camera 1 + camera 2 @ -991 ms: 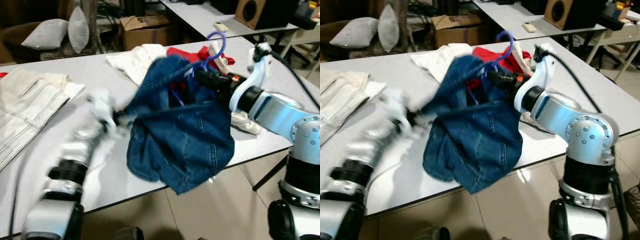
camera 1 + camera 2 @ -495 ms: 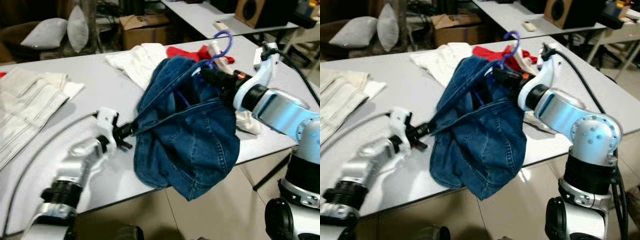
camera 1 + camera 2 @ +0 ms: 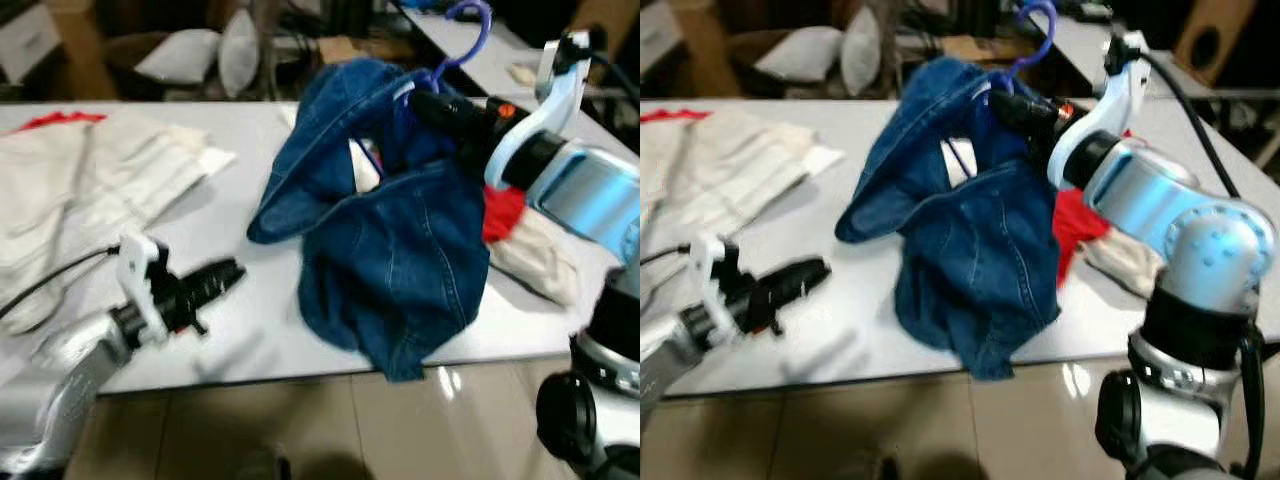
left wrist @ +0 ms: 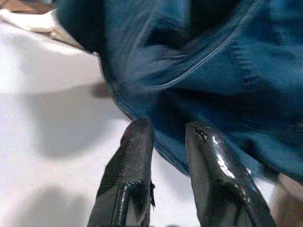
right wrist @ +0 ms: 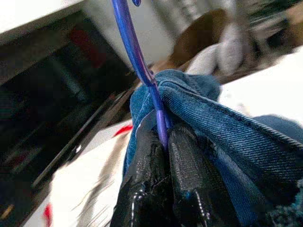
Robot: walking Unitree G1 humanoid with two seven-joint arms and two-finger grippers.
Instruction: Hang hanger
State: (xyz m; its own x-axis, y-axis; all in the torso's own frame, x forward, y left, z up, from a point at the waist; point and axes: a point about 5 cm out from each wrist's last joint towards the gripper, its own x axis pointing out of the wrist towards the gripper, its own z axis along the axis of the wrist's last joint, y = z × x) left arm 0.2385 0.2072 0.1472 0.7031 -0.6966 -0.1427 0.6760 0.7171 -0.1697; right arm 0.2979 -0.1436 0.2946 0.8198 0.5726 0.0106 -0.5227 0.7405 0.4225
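A purple hanger [image 3: 470, 25] carries a blue denim garment [image 3: 400, 250] that hangs down onto the white table [image 3: 240, 210]. My right gripper [image 3: 425, 100] is shut on the hanger's neck just under the hook, held above the table's right part. In the right wrist view the fingertips [image 5: 156, 142] pinch the purple wire [image 5: 132, 47] against the denim collar. My left gripper [image 3: 225, 275] hovers low over the table to the left of the garment, a little apart from it. Its fingers [image 4: 137, 137] are slightly open with nothing between them, pointing at the denim [image 4: 213, 56].
White clothes [image 3: 90, 170] lie spread over the table's left part, with a red piece [image 3: 55, 118] behind them. A red cloth [image 3: 500, 210] and a white one [image 3: 535, 260] lie under my right arm. Pillows [image 3: 200, 55] sit beyond the table.
My left gripper has let go of the denim and drawn back to the left. The right gripper has raised the hanger with the garment. The camera has also shifted.
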